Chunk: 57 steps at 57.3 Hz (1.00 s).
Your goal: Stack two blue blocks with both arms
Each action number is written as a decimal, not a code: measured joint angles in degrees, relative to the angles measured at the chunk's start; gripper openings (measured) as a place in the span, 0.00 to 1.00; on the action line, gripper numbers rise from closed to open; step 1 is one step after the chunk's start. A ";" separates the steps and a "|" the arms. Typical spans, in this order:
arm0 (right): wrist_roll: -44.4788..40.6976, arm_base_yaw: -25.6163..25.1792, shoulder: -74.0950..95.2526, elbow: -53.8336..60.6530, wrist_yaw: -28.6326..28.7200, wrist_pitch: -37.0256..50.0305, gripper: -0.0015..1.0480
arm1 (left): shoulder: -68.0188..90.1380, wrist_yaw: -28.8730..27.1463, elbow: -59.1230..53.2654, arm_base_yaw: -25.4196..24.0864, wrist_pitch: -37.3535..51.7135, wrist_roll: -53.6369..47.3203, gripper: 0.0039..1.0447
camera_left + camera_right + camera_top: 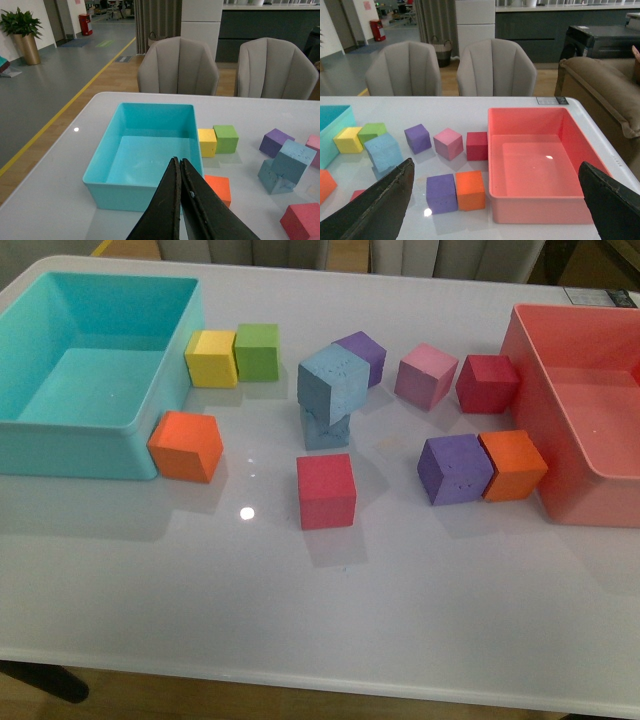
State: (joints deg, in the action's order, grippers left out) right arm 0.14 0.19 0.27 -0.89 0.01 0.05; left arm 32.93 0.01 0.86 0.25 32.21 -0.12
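Note:
Two light blue blocks stand stacked in the middle of the table: the upper blue block sits tilted and skewed on the lower blue block. They show in the left wrist view too, upper on lower, and the upper one in the right wrist view. Neither arm shows in the front view. My left gripper is shut and empty, held above the table near the turquoise bin. My right gripper is open wide and empty, above the table's right side.
A turquoise bin stands at the left, a red bin at the right. Loose cubes lie around the stack: yellow, green, orange, red, purple, pink, dark red, purple, orange.

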 joint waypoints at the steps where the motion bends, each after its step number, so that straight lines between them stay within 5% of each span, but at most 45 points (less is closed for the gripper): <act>1: 0.00 0.00 0.00 0.00 0.00 0.00 0.91 | -0.74 0.00 0.00 0.00 -0.70 0.00 0.01; 51: 0.00 0.00 0.00 0.00 0.00 0.00 0.91 | -22.58 0.00 -0.02 0.00 -21.81 0.00 0.01; 57: 0.00 0.00 0.00 0.00 -0.04 -0.02 0.91 | -30.18 0.00 0.00 0.00 -31.19 0.00 0.01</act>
State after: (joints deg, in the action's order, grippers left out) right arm 0.14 0.19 0.27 -0.89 -0.03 0.03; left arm 2.74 0.01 0.86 0.25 1.02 -0.12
